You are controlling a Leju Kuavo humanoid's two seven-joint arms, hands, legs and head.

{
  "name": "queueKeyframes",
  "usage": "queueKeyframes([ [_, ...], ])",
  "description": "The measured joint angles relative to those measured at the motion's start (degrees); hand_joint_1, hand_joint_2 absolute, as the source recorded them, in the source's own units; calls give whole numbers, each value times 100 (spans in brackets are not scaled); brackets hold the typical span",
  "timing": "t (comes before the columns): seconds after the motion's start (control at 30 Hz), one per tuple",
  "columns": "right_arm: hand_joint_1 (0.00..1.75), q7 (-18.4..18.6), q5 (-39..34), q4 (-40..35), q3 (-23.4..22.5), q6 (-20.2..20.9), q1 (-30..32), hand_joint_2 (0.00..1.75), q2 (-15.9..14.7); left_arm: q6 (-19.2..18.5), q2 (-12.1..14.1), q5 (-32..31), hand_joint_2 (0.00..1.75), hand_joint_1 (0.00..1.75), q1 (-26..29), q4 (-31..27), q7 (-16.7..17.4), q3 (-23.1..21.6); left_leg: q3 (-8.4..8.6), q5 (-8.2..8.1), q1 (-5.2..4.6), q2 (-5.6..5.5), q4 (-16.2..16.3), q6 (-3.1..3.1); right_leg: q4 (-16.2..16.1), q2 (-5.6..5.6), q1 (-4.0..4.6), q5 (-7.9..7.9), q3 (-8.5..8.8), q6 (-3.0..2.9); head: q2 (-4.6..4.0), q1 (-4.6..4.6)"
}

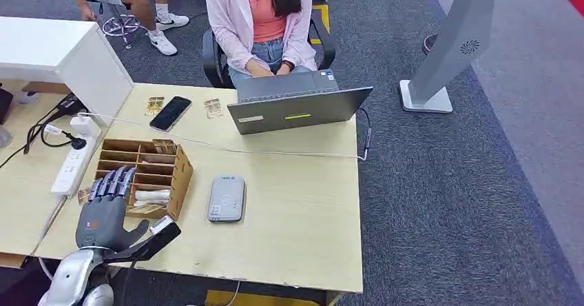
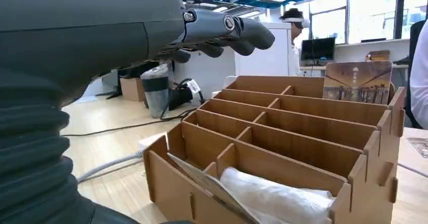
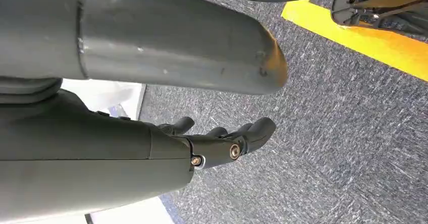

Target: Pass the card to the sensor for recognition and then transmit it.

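Head looks down at wooden organizer (image 1: pixel 141 176); left wrist sees it close.

The right hand (image 3: pixel 222 141) hangs above grey carpet floor (image 3: pixel 323 133), its dark fingers (image 3: pixel 255 130) gently curled and holding nothing. A yellow stripe (image 3: pixel 373 42) runs across the carpet, well apart from the hand.

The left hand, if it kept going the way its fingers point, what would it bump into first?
Probably the wooden organizer. The left hand is open, its fingers reaching over the organizer's near compartments; the wrist view suggests they hover just above it, so it might skim over the dividers toward the upright card.
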Motion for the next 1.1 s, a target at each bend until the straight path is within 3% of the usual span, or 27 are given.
queueKeyframes([
  [0.7, 0, -11, 55, 0, 13, 20, -1, 0, 0, -22, -98, -66, 175, 0, -74, 96, -31, 2, 1, 0, 0, 1, 0, 0, 0, 1, 0, 0, -1, 0, 0, -2],
  [1.1, 0, -11, 55, -2, 15, 61, -2, 0, 0, -243, -146, -83, 175, 0, -126, 293, -22, 0, 1, 0, 0, 1, 0, 0, 0, 1, 0, 0, -1, 0, 0, -2],
])
